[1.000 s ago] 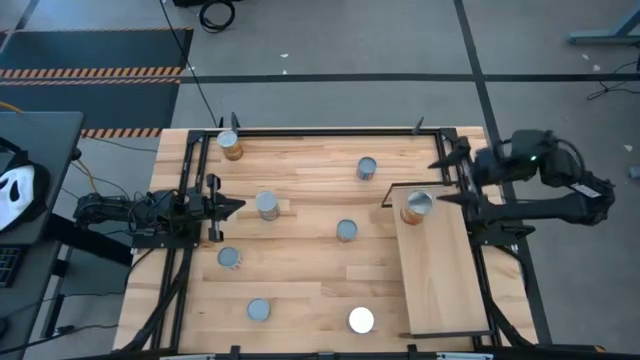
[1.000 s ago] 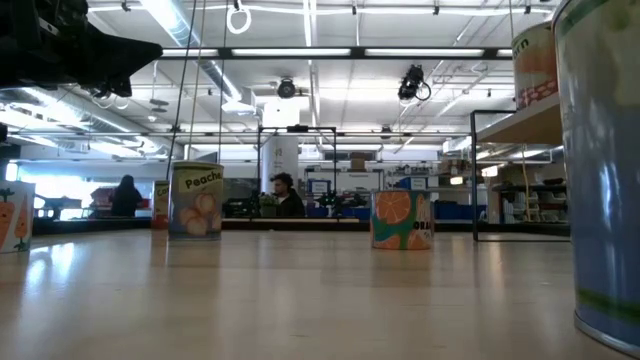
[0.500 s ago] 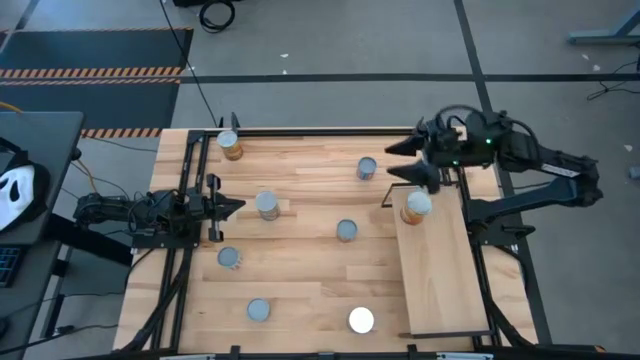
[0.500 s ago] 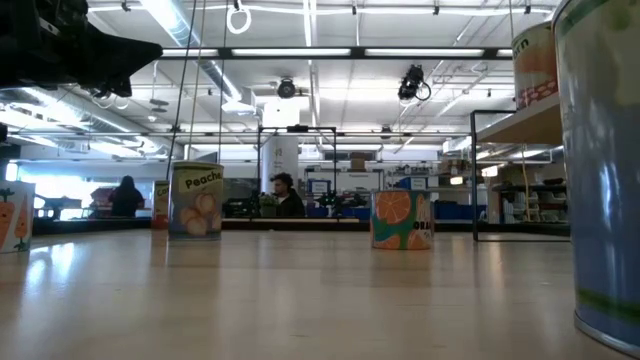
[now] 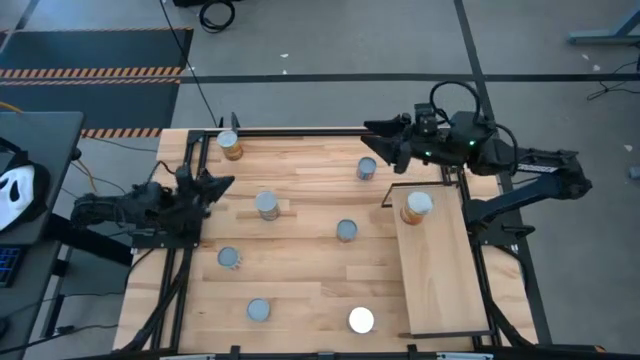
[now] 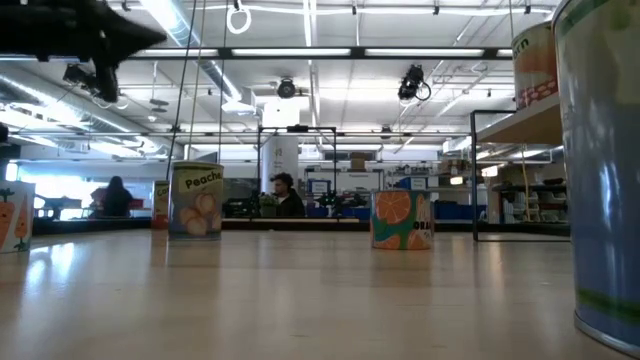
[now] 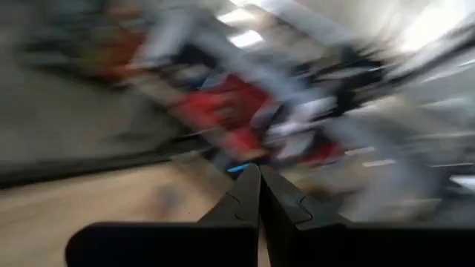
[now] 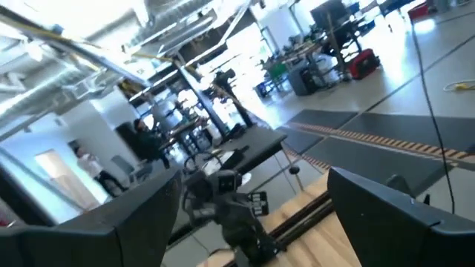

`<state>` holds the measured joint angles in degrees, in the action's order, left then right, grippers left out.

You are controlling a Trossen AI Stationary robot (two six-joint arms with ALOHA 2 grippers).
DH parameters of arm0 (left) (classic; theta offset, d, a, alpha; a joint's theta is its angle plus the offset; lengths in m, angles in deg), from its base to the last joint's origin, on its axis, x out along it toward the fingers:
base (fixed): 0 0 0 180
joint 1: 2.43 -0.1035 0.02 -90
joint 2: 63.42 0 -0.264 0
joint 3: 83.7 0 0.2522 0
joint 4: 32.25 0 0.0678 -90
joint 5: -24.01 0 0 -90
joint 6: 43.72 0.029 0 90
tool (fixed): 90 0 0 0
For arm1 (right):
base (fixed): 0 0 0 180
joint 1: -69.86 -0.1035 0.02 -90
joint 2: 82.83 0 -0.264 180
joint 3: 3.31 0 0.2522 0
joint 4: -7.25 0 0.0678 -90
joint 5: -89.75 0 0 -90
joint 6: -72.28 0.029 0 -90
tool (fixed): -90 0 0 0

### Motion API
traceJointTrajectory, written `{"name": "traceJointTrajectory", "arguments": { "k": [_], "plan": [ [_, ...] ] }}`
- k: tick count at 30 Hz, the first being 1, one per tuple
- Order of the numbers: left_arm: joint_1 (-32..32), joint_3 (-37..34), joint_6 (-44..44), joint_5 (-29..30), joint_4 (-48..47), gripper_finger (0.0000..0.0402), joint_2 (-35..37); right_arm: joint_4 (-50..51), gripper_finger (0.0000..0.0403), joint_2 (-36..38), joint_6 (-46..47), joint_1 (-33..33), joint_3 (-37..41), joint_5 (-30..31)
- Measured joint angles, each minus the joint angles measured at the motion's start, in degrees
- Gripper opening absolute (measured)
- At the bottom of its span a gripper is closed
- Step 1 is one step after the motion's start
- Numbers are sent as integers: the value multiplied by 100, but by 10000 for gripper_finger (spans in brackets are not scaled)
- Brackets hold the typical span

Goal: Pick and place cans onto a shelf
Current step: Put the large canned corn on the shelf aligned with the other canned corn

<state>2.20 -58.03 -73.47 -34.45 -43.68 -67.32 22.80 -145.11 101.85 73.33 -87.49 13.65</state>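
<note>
Cans, small round metal-topped tins, are sitting scattered on the slatted wooden worktop (image 5: 300, 270); the right gripper (image 5: 383, 141), jaws spread and empty, is hovering beside the silver-topped can (image 5: 367, 168), probably lining up a grasp. One orange-sided can (image 5: 415, 207) is standing on the pale wooden shelf (image 5: 445, 280). The left gripper (image 5: 212, 186), jaws pressed together, is rising and turning at the worktop's left edge
</note>
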Motion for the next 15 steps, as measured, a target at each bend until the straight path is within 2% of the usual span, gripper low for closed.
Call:
{"name": "traceJointTrajectory", "arguments": {
  "k": [3,6,10,15],
  "plan": [
    [-243,654,-156,792,-1330,9,-376,-69,346,-132,-4,51,0,100],
    [-555,1150,-263,1207,-2282,19,-763,-127,346,-227,-14,93,1,117],
    [-1070,1558,-264,1306,-2861,62,-1289,-152,346,-305,-224,109,-1,108],
    [-1816,1772,-364,1119,-2925,153,-2111,-374,349,-397,-798,116,0,103]
  ]
}}
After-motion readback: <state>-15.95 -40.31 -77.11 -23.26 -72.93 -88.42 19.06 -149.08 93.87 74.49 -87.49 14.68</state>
